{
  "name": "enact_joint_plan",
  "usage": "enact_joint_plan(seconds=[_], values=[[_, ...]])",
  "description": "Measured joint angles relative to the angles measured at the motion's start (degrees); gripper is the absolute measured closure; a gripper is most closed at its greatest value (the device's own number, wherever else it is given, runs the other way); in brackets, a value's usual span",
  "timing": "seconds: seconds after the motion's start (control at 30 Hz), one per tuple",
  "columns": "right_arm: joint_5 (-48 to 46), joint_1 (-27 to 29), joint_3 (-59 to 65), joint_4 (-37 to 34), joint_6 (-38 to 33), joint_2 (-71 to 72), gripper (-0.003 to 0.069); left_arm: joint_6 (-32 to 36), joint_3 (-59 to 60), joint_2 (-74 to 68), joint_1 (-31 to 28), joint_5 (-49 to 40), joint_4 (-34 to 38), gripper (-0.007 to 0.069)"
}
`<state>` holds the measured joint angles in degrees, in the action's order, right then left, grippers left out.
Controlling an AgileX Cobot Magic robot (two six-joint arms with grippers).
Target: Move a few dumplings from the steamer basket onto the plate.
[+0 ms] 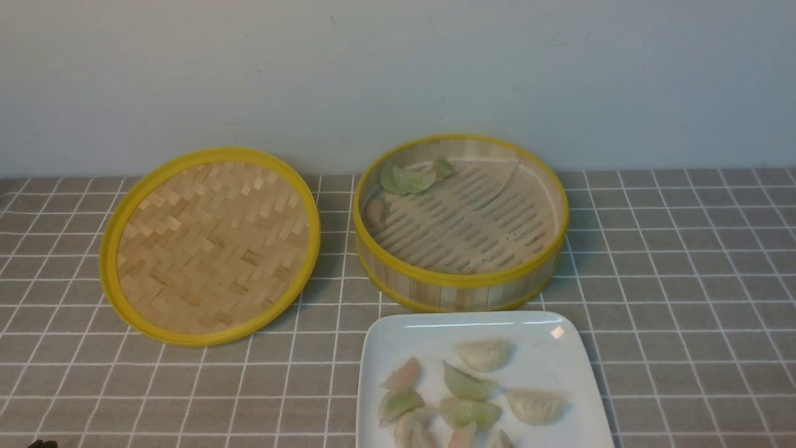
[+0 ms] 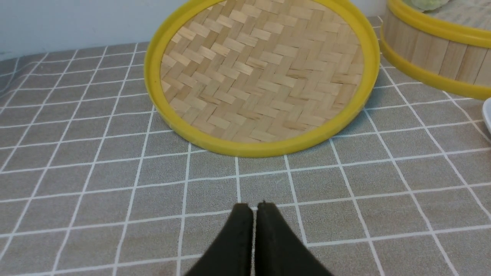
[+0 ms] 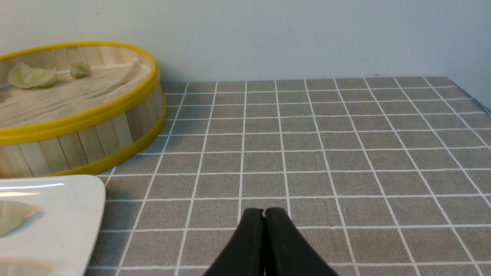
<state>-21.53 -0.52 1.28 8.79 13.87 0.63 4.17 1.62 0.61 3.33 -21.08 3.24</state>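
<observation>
**Desk:** What are your grippers doing?

**Me:** On my left wrist camera the left gripper (image 2: 253, 207) has its black fingers pressed together with nothing between them; it hangs over bare checked tablecloth (image 2: 96, 184). The right gripper (image 3: 264, 211) reads the same on its own camera: jaws closed, empty, over cloth. From the front view I can barely see either arm.

**Desk:** And outward from there?

**Me:** Ahead of the left gripper lies the woven lid (image 1: 211, 246), tilted up at the back, at about nine o'clock from the steamer basket (image 1: 460, 286); the two sit just beside each other, apart as far as I can tell. The plate (image 1: 528, 326) sits at six o'clock from the basket, near it, its close edge cut off by the frame.

**Desk:** The dumplings?

**Me:** Most dumplings (image 1: 466, 382) lie on the plate: green, whitish and pinkish ones, clustered toward its nearer half; I count roughly nine, some cropped. In the basket a few remaining dumplings (image 1: 407, 179) sit around ten to eleven o'clock against the wall; the rest of the liner (image 1: 472, 218) is bare.
</observation>
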Motion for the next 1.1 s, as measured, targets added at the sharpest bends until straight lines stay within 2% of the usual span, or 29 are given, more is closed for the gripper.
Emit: enact_joint_plan(seconds=[1.1], values=[[0.0, 0.0, 0.0, 0.0, 1.7, 0.0, 0.0673, 0.0, 0.0, 0.0, 0.0, 0.0, 0.0, 0.0629]])
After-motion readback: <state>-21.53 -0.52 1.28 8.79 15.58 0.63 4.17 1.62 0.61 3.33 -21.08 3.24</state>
